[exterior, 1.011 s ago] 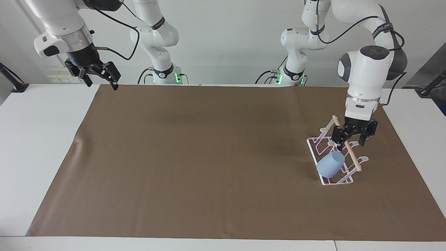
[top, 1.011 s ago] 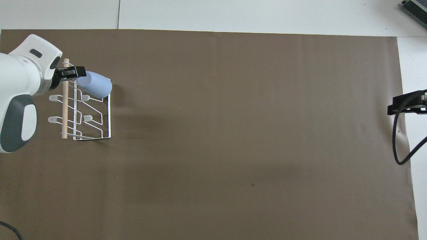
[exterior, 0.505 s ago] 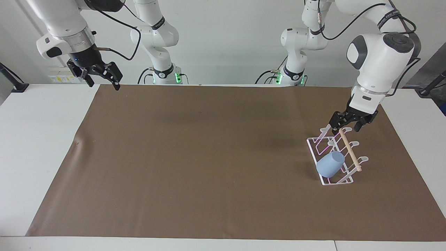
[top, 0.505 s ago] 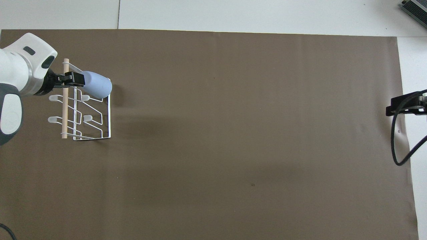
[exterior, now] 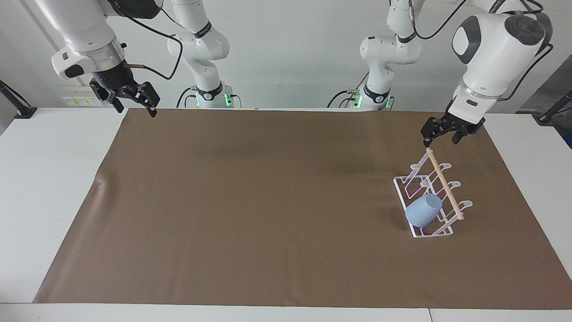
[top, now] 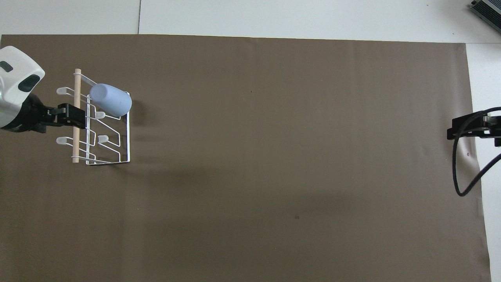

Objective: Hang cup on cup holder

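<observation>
Light blue and tilted, the cup [exterior: 423, 211] hangs mouth-down on a slanted prong of the white wire cup holder [exterior: 430, 197] at the left arm's end of the brown mat [exterior: 268, 201], on the prong row farthest from the robots. The facing view shows the left gripper [exterior: 440, 137] raised clear above the rack's wooden dowel [exterior: 443, 184], its fingers spread and empty; from overhead it merely appears to overlap the dowel. A second earlier it was a little lower, above the dowel at the cup's upturned base. The right gripper [exterior: 134, 99] waits, fingers apart, over the mat's edge at the right arm's end.
</observation>
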`<act>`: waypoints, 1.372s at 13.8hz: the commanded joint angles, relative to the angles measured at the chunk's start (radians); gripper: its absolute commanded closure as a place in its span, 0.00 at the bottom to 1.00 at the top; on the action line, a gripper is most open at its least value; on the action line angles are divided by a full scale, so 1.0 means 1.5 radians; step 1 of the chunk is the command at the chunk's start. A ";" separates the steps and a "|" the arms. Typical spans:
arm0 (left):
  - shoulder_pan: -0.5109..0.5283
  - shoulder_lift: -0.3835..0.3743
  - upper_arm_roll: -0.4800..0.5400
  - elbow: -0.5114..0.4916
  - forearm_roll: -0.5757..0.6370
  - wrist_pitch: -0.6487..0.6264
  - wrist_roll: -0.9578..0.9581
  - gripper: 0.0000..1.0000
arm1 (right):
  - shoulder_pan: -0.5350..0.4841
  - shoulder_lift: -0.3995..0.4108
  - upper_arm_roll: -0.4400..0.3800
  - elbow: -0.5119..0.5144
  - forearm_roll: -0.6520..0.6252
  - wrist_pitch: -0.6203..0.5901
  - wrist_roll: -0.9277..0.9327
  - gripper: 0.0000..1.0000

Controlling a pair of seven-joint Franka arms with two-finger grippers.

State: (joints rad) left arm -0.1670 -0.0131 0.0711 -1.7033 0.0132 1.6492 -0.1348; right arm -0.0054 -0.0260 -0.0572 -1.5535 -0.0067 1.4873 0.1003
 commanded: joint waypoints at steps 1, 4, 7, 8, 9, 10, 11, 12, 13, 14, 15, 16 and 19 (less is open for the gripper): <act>-0.004 -0.024 0.003 0.013 -0.009 -0.069 0.013 0.09 | -0.003 -0.018 0.003 -0.021 -0.003 0.003 0.007 0.00; -0.003 -0.027 0.004 0.045 -0.008 -0.132 0.014 0.09 | -0.001 -0.020 0.004 -0.021 -0.003 0.003 0.001 0.00; -0.005 -0.058 0.001 0.043 -0.009 -0.146 0.011 0.04 | -0.001 -0.020 0.004 -0.021 -0.003 0.003 0.000 0.00; -0.004 -0.063 -0.001 0.038 -0.009 -0.151 0.010 0.00 | -0.001 -0.020 0.003 -0.021 -0.003 0.003 0.000 0.00; -0.005 -0.064 -0.002 0.037 -0.008 -0.152 0.013 0.00 | -0.001 -0.020 0.004 -0.021 -0.003 0.004 -0.001 0.00; -0.005 -0.065 -0.005 0.037 -0.008 -0.142 0.013 0.00 | -0.001 -0.020 0.004 -0.021 -0.003 0.004 -0.001 0.00; -0.005 -0.065 -0.006 0.036 -0.008 -0.138 0.010 0.00 | -0.001 -0.019 0.004 -0.021 -0.003 0.004 -0.001 0.00; -0.003 -0.065 -0.002 0.034 -0.008 -0.126 0.016 0.00 | -0.001 -0.020 0.004 -0.021 -0.003 0.004 -0.001 0.00; -0.002 -0.067 -0.001 0.020 -0.008 -0.109 0.015 0.00 | -0.001 -0.020 0.004 -0.021 -0.003 0.004 -0.001 0.00; -0.001 -0.074 0.000 0.009 -0.008 -0.088 0.015 0.00 | -0.001 -0.020 0.004 -0.021 -0.003 0.004 -0.001 0.00; -0.001 -0.078 0.000 -0.006 -0.009 -0.074 0.014 0.00 | -0.001 -0.020 0.004 -0.022 -0.003 0.004 -0.001 0.00; -0.001 -0.086 -0.001 -0.020 -0.009 -0.067 0.014 0.00 | -0.001 -0.020 0.004 -0.022 -0.003 0.004 -0.002 0.00; -0.003 -0.092 -0.005 -0.030 -0.010 -0.065 0.014 0.00 | -0.001 -0.022 0.004 -0.026 -0.003 0.004 -0.002 0.00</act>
